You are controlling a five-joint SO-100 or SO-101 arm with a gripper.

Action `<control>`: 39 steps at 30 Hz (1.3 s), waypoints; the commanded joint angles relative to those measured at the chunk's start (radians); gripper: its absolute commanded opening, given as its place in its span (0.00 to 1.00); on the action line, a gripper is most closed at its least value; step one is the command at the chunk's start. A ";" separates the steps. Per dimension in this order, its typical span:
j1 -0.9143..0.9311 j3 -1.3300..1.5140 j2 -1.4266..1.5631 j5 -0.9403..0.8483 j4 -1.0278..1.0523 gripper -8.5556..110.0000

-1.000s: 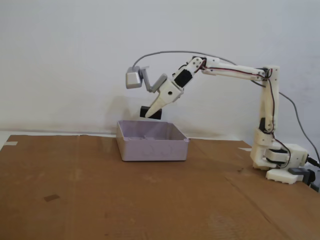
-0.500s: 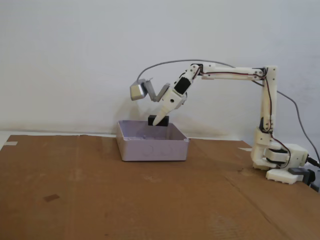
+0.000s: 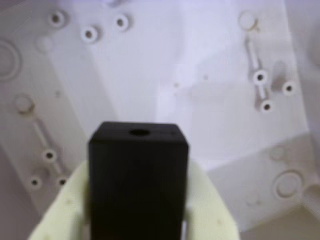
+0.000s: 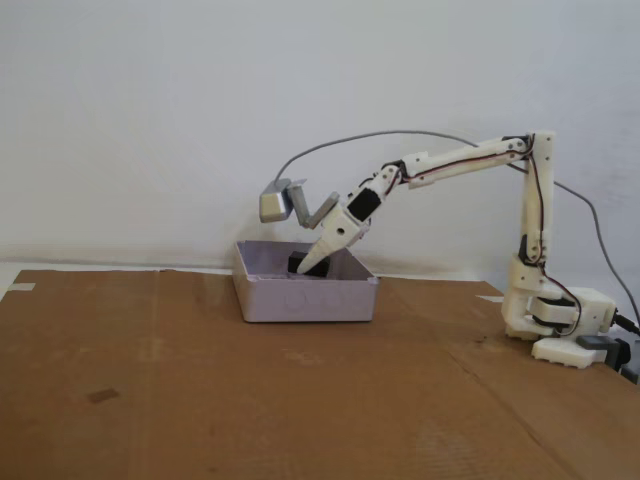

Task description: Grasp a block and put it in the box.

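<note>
Closed on the block (image 3: 138,185), the end effector (image 4: 303,268) dips inside the box (image 4: 305,298); releasing while tilted could tumble the block against the wall beside it.

Makeshift hobby bench — cardboard sheet (image 4: 200,380) for tabletop, bare white wall (image 4: 150,110).

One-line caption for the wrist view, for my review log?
Claw holding the black block above the pale box floor with its screw bosses.
</note>
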 commanded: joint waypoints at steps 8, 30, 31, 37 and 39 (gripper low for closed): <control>0.006 0.055 0.155 -0.006 -0.195 0.09; 0.084 0.041 0.103 -0.011 -0.195 0.09; 0.083 0.041 0.103 -0.011 -0.195 0.09; 0.074 0.048 0.101 -0.011 -0.195 0.09; 0.074 0.049 0.101 -0.011 -0.195 0.09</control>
